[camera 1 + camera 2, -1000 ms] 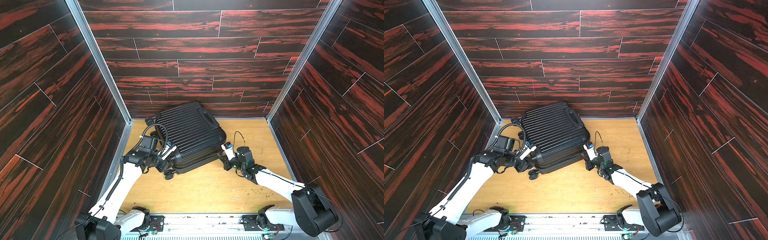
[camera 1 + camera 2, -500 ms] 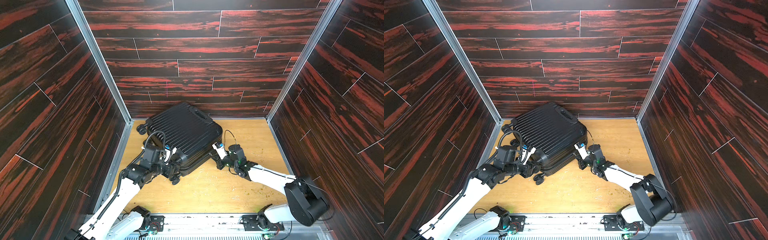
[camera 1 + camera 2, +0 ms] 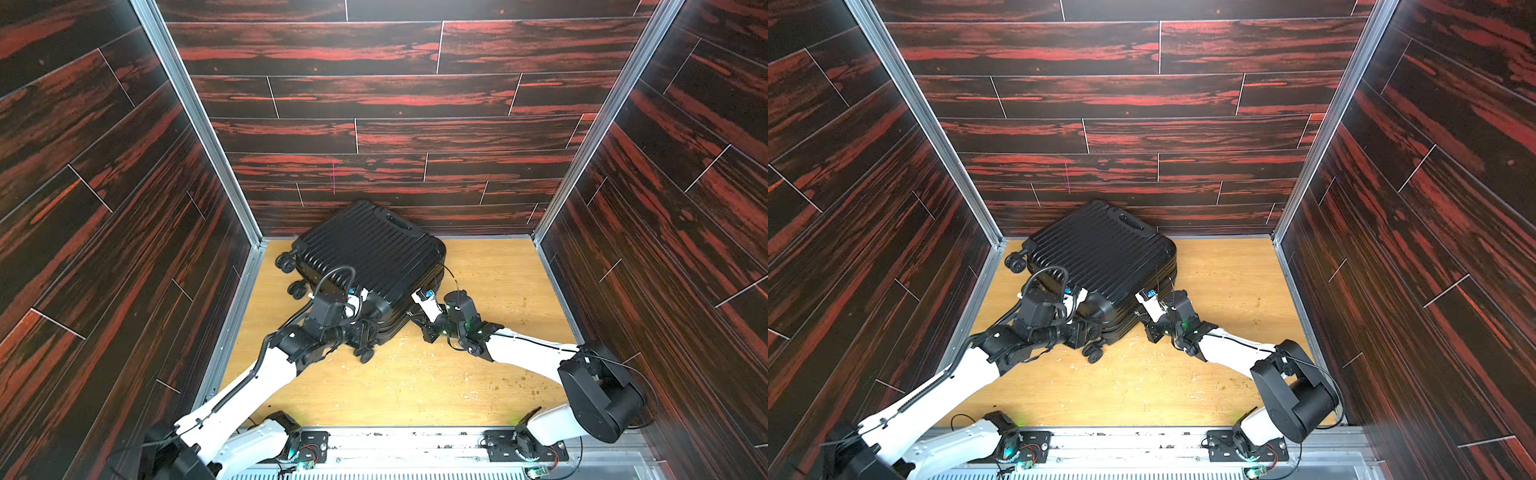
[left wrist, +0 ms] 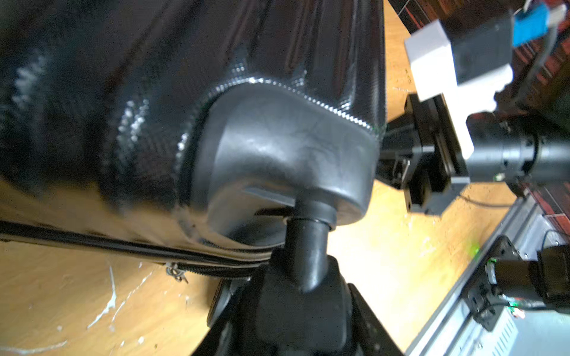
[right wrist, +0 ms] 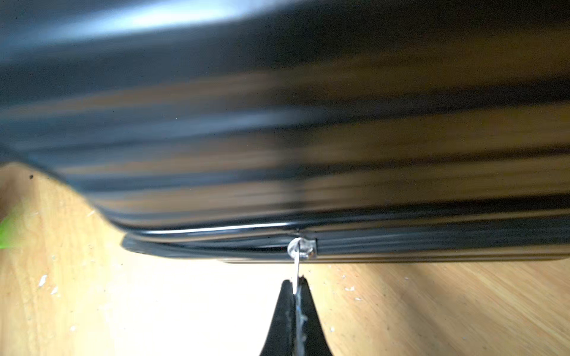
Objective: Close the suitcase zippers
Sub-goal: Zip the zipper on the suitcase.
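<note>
Black ribbed hard-shell suitcase lying flat toward the far left of the light wooden floor. Left gripper sits at its near black corner caster; whether it clamps cannot be told. Right gripper is pressed together, pinching the small silver zipper pull.
</note>
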